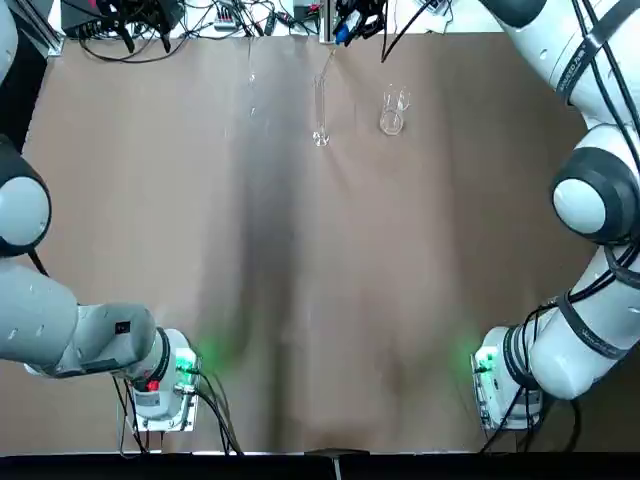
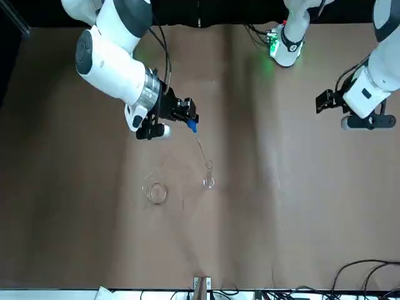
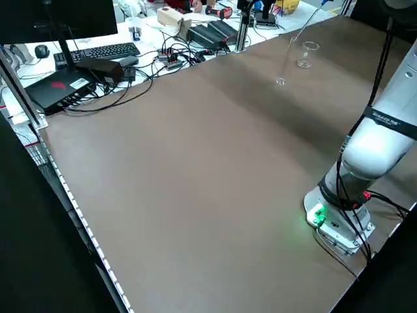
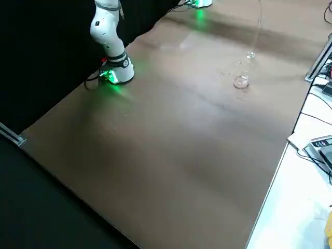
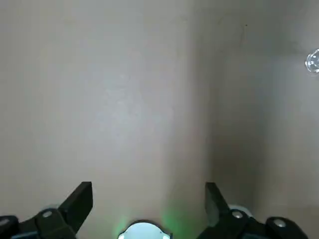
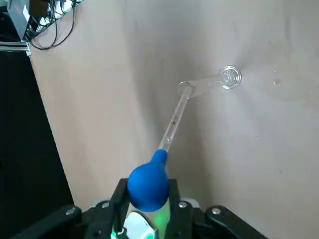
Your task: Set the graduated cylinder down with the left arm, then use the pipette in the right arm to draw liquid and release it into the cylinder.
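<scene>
Two grippers, only one working: the right gripper (image 6: 147,199) is pinching the blue bulb (image 6: 148,187) of the pipette (image 6: 172,124) between its fingers, stem angled down so the tip is sitting at the mouth of the cylinder (image 6: 209,83). From the front, that gripper (image 2: 185,114) is hovering above the table (image 2: 300,206) with the pipette (image 2: 199,144) slanting toward the cylinder (image 2: 208,175), which is standing upright on its foot near the table's far side from the bases. Holding by the bulb makes sense: a squeeze there is what expels the liquid, and the tilt is lining the tip up with a very narrow opening. Beaker (image 2: 155,191) is sitting just beside the cylinder, on the right arm's side, apart from it; likely the liquid source, though I can't tell whether the stem is carrying any liquid. Left gripper (image 5: 144,199) is wide open and empty, looking down at bare table well away from the glassware; front view is showing it (image 2: 325,102) pulled off to its own side, which is keeping the cylinder clear for the pipette. Judging by this, the cylinder placement is done and the release step is in hand. Main risk: the tip nudging the rim and tipping that thin tube.
</scene>
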Robot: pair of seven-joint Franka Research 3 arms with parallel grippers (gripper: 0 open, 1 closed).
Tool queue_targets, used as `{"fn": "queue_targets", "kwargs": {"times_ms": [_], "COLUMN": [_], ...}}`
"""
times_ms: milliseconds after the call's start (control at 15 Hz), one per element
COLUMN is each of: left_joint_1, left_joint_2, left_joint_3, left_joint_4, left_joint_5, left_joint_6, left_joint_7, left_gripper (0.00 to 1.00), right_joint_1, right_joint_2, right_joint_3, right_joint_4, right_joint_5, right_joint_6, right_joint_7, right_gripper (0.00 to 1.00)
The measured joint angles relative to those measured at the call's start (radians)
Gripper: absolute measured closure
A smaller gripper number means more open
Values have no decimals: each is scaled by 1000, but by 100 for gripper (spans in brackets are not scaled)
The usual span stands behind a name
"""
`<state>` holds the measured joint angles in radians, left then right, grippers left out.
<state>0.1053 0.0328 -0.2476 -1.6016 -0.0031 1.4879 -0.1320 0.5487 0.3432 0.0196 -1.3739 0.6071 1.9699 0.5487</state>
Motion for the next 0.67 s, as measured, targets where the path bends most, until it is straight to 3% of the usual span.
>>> {"fn": "queue_targets", "kwargs": {"times_ms": [467,667], "left_joint_1": [11,11], "left_joint_2": [0,0], "left_joint_3": [2,2], "left_joint_4": [0,0], "left_joint_5": [0,0], "left_joint_6": [41,60], "left_joint_7": [0,0], "left_gripper": [0,0], "right_joint_1": [9,10], "right_joint_2": [6,6], "right_joint_3": [0,0], "right_joint_4": [0,0], "right_joint_5": [-11,-12], "right_joint_6": [0,1], "right_joint_7": [0,0], "right_gripper": [66,74]}}
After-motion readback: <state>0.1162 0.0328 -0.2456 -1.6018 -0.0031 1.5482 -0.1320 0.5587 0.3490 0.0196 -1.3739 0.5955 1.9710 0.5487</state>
